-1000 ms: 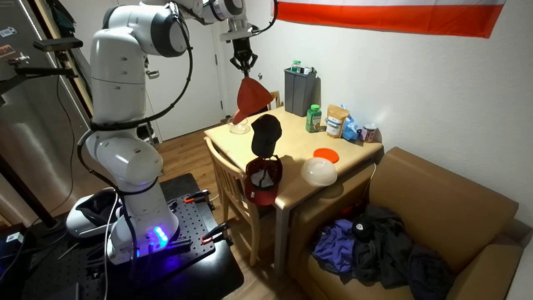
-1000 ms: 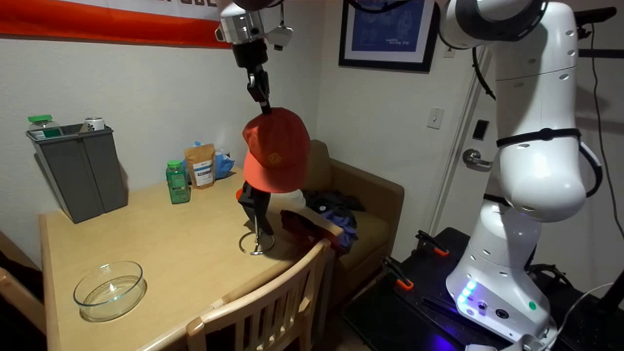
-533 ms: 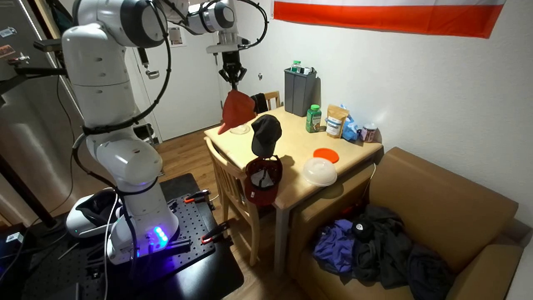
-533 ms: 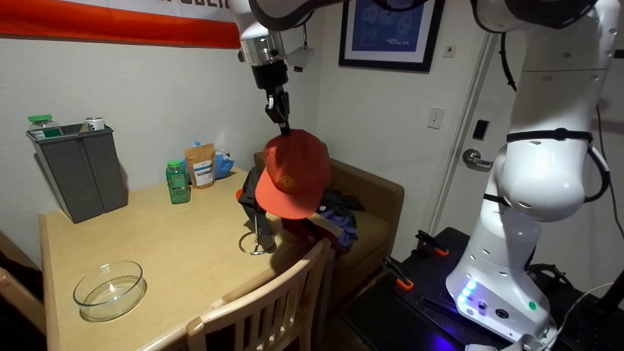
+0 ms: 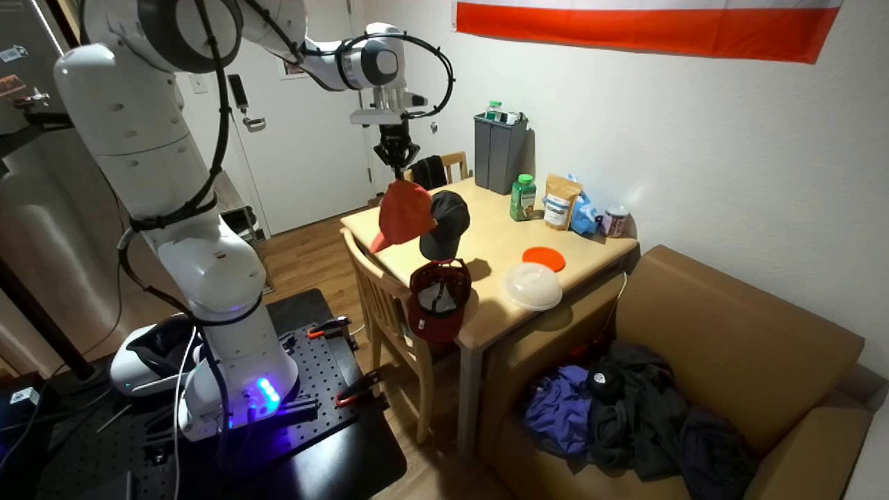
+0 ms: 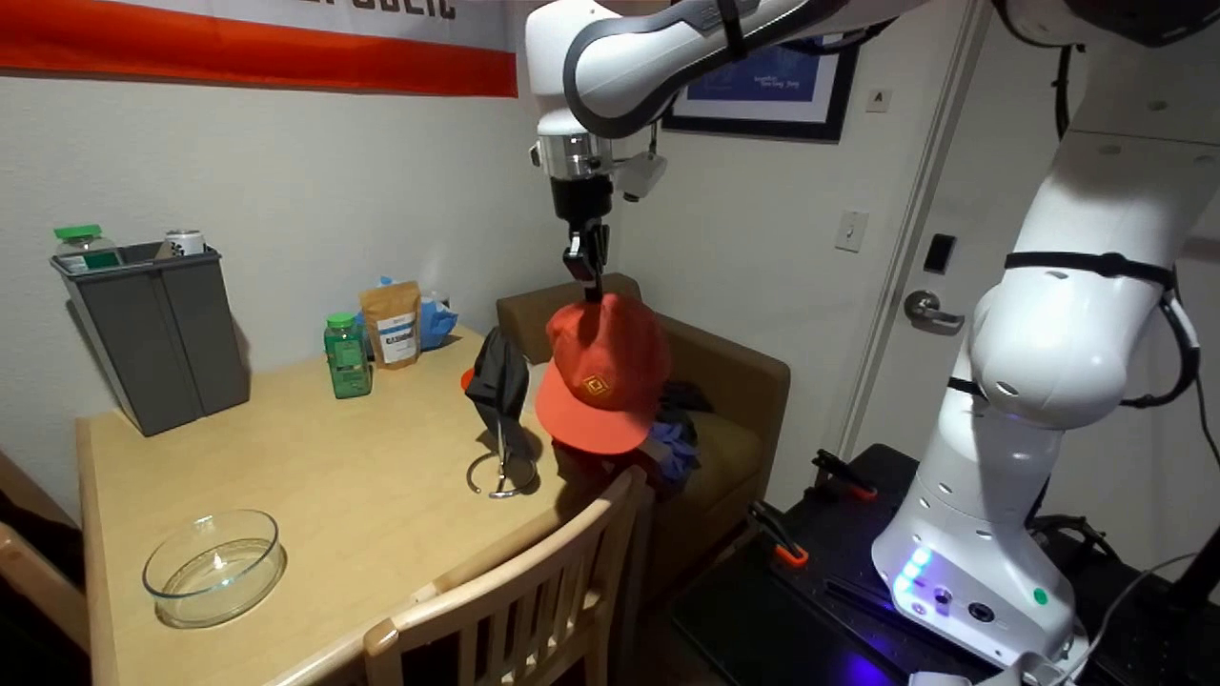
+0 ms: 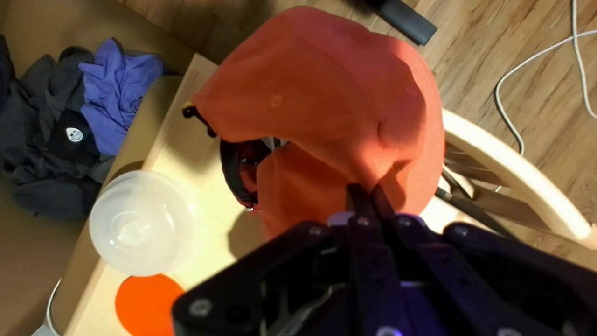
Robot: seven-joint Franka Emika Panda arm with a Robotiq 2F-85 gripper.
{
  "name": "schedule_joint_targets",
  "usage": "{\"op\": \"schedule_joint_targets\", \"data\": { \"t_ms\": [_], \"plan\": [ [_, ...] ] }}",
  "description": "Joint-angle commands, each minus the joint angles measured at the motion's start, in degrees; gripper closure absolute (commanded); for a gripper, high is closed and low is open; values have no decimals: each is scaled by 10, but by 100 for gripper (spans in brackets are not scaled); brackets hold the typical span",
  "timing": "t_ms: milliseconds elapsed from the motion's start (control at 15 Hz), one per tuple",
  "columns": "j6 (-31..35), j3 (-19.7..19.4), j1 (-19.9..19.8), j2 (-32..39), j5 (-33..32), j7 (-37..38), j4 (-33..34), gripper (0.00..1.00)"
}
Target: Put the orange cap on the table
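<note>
Over the table (image 6: 334,467) edge, as far as I can tell, the gripper (image 7: 368,193)'s got the orange cap (image 6: 610,367) pinched tight, hanging lower than a second ago, so set-down's probably getting close.

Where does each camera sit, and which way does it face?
An exterior view: raised, base at picture left; looks down across the table, couch at right; arm clipped at top.
An exterior view: above the table end with the glass bowl, facing the couch; base at picture right, arm clipped at top.
Wrist view: sits just above the fingers, seen at bottom; faces down onto the orange cap.
Both exterior views share the gray bin.
</note>
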Motion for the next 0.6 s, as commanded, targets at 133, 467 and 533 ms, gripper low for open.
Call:
{"op": "schedule_joint_targets", "data": {
  "t_ms": [133, 467, 533],
  "plan": [
    [159, -18, -32, 9, 13, -17, -70, 99],
    [240, -27, -48, 49, 15, -38, -77, 99],
    [243, -31, -53, 61, 16, -46, -64, 99]
  ]
}}
